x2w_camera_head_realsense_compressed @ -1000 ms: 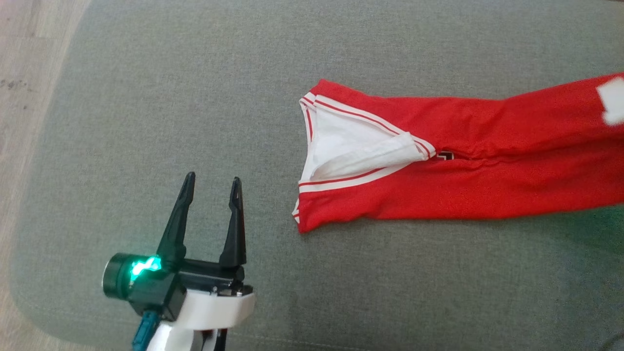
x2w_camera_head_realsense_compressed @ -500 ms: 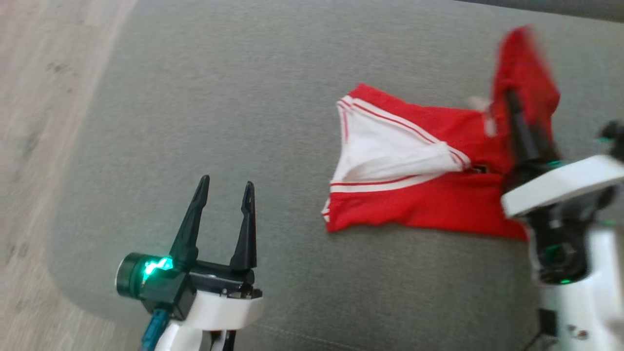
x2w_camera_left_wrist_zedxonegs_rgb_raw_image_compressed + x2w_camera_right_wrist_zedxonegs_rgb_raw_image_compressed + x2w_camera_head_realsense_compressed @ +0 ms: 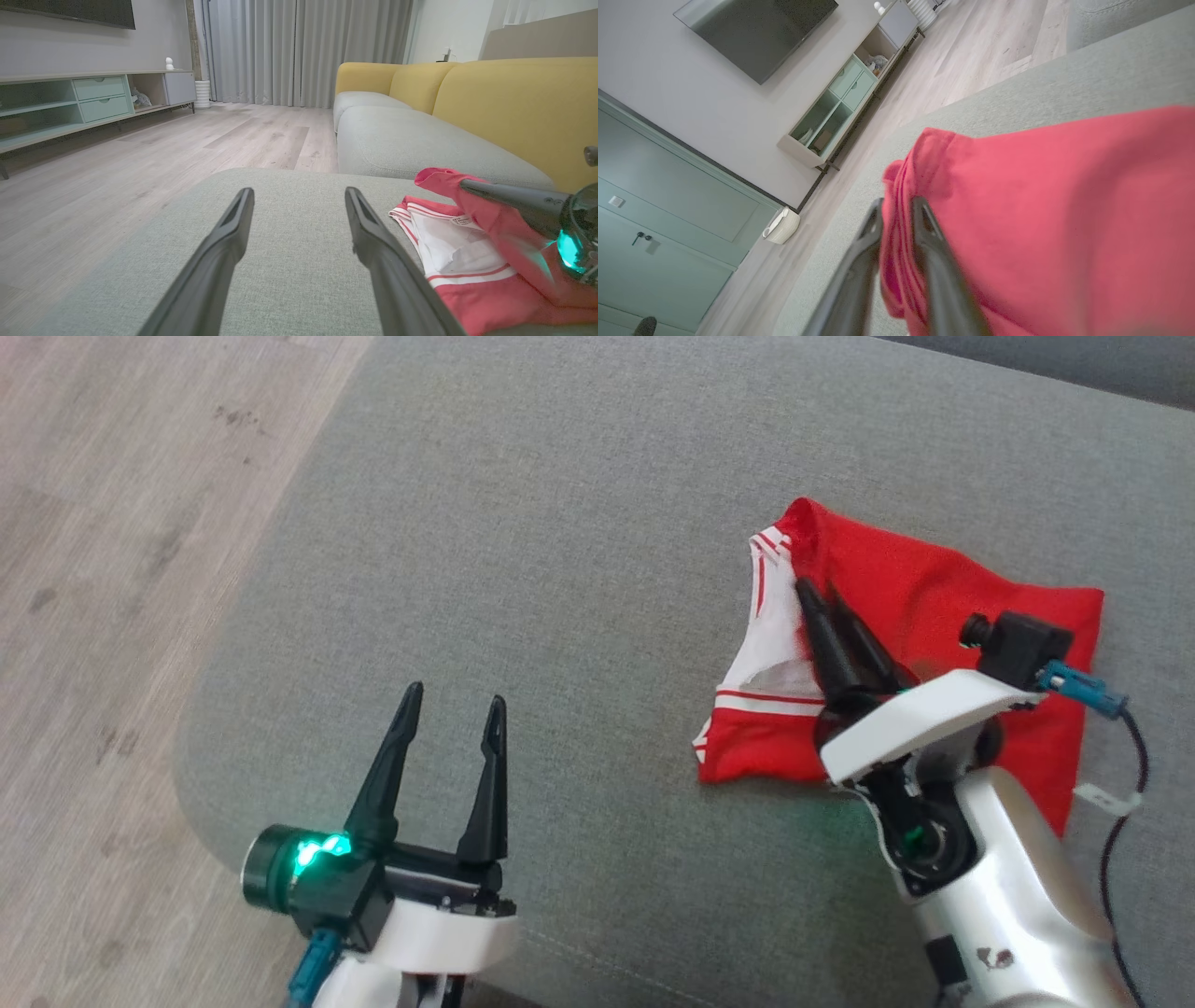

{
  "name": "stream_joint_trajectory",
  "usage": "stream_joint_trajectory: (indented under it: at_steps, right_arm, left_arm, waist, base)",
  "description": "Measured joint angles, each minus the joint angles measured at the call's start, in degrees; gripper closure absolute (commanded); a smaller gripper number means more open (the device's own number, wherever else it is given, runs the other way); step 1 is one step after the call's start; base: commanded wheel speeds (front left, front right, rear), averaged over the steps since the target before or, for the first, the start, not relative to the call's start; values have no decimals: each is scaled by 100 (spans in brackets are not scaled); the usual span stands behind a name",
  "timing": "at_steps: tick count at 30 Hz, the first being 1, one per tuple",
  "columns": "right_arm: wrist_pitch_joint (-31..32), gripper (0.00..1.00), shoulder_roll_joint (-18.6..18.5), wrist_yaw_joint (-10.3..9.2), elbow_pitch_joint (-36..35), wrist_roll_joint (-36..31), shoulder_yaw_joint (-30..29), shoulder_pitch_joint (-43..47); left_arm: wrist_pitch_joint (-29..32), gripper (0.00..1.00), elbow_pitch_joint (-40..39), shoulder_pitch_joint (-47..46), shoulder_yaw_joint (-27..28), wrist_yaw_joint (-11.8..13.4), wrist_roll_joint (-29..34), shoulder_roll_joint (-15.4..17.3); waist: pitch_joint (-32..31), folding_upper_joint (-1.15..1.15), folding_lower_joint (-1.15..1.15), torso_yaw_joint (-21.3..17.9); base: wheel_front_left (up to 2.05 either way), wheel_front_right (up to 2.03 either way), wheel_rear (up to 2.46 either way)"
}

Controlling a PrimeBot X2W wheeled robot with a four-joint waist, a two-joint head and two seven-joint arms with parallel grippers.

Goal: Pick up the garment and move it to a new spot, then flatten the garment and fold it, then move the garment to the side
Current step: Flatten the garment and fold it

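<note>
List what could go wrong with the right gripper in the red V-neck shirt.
Pulling back could drag the fold open: the red V-neck shirt is pinched in the right gripper.
Nothing pins the cloth: the left gripper is open, apart from it, over the grey cushion.
The top layer looks bunched, so creases may set.

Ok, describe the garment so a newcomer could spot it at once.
Start at the grey cushion in front of the robot. On its right part, at the right hand's fingertips, lies the garment. It is the one bright red thing there, with white striped trim and a white lining.
</note>
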Motion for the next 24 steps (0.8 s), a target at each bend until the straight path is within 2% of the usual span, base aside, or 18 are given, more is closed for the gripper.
stream_joint_trajectory:
  at_steps: [4, 8, 12, 17, 23, 24]
  right_arm:
    - [-388, 0, -5, 0, 234, 539, 381, -155]
    - [-631, 0, -2, 0, 252, 613, 557, -202]
    - [-880, 0, -10, 0, 121, -56, 398, -295]
    - [-1145, 0, -135, 0, -156, -676, -76, -107]
    - [-1323, 0, -359, 0, -227, -987, -393, 548]
    - [-1322, 2, -386, 0, -222, -979, -405, 614]
  left_arm:
    - [0, 0, 37, 0, -32, 2, -1, -8]
    - [0, 0, 52, 1, -23, 9, -2, -9]
    - [0, 0, 81, 1, 56, 4, -1, -11]
    - [0, 0, 164, 1, 162, -1, 1, -11]
    - [0, 0, 193, 4, 298, -7, 2, -10]
    - [0, 0, 196, 4, 294, -9, 2, -11]
  waist:
    - [-41, 0, 0, -21]
    - [-80, 0, 0, -133]
    - [-140, 0, 0, -464]
    - [-250, 0, 0, -863]
    - [-434, 0, 0, -1243]
    - [-468, 0, 0, -1273]
  base:
    - [0, 0, 0]
    - [0, 0, 0]
    - [0, 0, 0]
    - [0, 0, 0]
    - [0, 0, 0]
    - [0, 0, 0]
